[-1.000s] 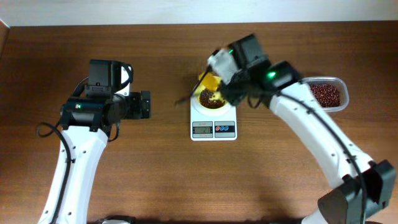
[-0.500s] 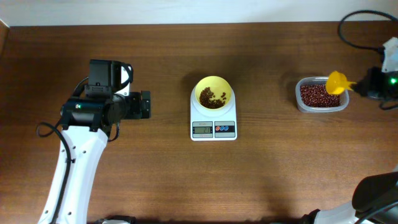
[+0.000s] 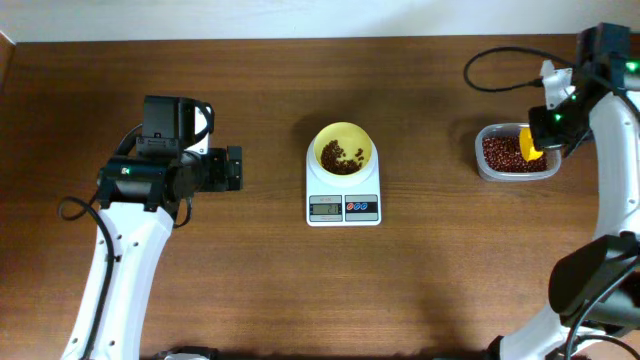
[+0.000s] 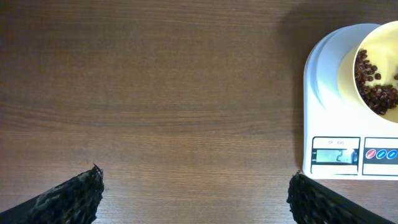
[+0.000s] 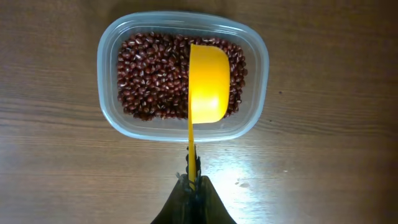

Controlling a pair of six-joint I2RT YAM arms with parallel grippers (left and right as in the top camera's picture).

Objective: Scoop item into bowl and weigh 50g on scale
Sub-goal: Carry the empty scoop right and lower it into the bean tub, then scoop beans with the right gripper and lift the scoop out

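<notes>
**Left tool idle, right tool on scoop over the bean tub**

My left tool is at the left of the bench, fully released, nothing between its fingers. It points right, toward the scale, and is well apart from it. In my left wrist view it's over bare wood, with the scale off at the right edge.

The scale sits mid-bench, display and buttons on the near edge. The display is lit, but the digits are too small to read reliably. The bowl stands on the scale platform, upright. A small batch of beans covers part of its floor, and yellow shows around them.

The clear container is near the right end of the bench, filled with more beans across its floor.

My right tool is clenched on the thin handle of the yellow scoop. The scoop's cup is over the right half of the container. No beans are visible on the cup. I can't tell if it touches the bean layer.
</notes>
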